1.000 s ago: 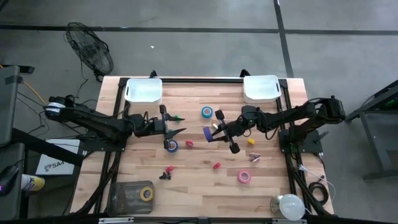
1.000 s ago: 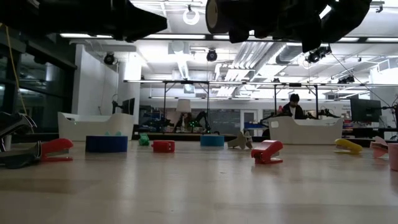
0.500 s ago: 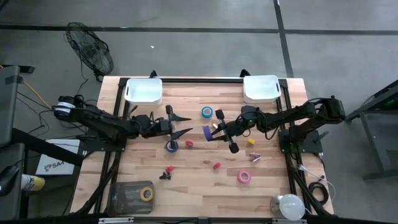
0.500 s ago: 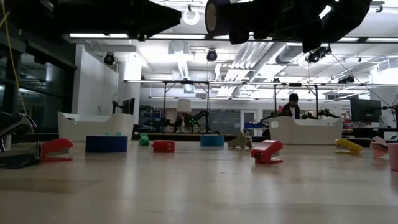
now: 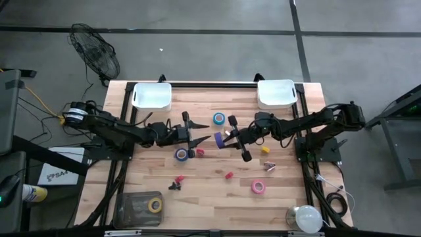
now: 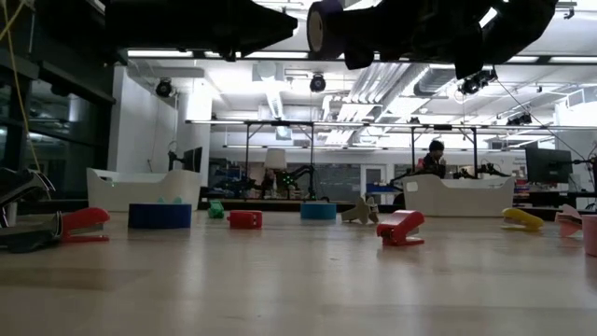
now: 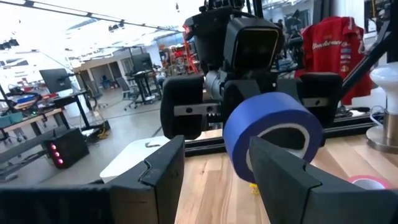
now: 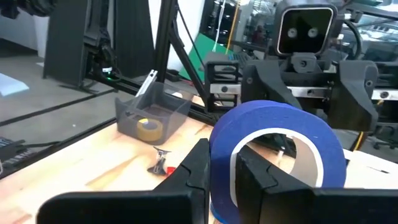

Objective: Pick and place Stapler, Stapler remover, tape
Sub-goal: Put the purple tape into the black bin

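Note:
My right gripper (image 5: pixel 222 139) is shut on a blue-purple tape roll (image 5: pixel 218 139) above the middle of the table; the roll also fills the right wrist view (image 8: pixel 273 134). My left gripper (image 5: pixel 202 131) is open, just to the roll's left at about the same height and pointing at it. In the left wrist view the tape roll (image 7: pixel 273 134) stands beyond my open left gripper (image 7: pixel 211 152). A blue tape roll (image 5: pixel 181 154) lies flat below the left gripper. Another blue roll (image 5: pixel 218 118) and a pink roll (image 5: pixel 258 187) also lie flat on the table. My right gripper holds the tape roll by its ring wall (image 8: pixel 222 158), one finger (image 8: pixel 252 171) in the centre hole and one finger (image 8: pixel 194 168) outside. It comes level from the table's right. The roll is lifted clear and stands on edge, its hole facing along the table.
White bins sit at the far left (image 5: pixel 152 95) and far right (image 5: pixel 275 93). A clear container holding a yellow roll (image 5: pixel 139 207) is at the near left. Small red pieces (image 5: pixel 200 151) (image 5: pixel 229 175), a red-black remover (image 5: pixel 176 182), a yellow block (image 5: pixel 266 149) and a pale remover (image 5: pixel 270 166) are scattered about.
My left gripper has travelled toward the table's right, closing on the right gripper and the tape roll it holds, fingers open throughout. The right gripper and the roll have stayed where they were.

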Motion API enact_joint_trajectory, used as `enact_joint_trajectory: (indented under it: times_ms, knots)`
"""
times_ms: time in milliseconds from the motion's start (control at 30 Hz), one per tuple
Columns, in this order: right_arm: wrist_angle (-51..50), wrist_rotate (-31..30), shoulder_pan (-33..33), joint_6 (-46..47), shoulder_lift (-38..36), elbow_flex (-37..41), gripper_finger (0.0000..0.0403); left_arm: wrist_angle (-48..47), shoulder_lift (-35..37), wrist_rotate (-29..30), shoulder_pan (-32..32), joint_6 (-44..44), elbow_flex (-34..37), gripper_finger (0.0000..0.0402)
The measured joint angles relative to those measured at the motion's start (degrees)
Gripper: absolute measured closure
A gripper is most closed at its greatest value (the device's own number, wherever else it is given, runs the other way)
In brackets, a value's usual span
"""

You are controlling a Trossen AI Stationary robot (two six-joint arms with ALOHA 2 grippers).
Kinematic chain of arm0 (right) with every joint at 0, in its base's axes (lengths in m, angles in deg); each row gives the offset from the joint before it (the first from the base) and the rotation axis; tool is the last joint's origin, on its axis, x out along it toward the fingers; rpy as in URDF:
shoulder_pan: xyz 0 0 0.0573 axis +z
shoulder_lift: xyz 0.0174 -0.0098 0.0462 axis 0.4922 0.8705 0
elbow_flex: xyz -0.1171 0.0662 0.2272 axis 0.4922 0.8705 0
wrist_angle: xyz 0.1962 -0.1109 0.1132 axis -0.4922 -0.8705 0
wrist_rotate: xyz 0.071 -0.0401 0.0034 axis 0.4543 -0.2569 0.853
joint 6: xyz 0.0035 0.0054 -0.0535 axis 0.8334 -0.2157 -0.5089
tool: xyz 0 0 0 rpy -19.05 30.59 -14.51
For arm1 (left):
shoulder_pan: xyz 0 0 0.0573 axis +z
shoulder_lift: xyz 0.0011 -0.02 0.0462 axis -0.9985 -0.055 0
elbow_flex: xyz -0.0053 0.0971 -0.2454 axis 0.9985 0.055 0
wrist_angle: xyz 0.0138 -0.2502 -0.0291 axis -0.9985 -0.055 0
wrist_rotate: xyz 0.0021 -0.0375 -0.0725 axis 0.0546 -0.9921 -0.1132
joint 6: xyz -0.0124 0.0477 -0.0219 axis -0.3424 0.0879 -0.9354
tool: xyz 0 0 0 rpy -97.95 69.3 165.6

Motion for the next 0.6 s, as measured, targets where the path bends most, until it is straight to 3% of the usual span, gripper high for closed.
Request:
enact_joint_trajectory:
  times_ms: [600]
  knots:
    - [2.4,-4.9,1.2,-0.9,0.0,0.0,0.0371,0.0,0.0,0.1,0.0,0.0,-0.1,0.0225]
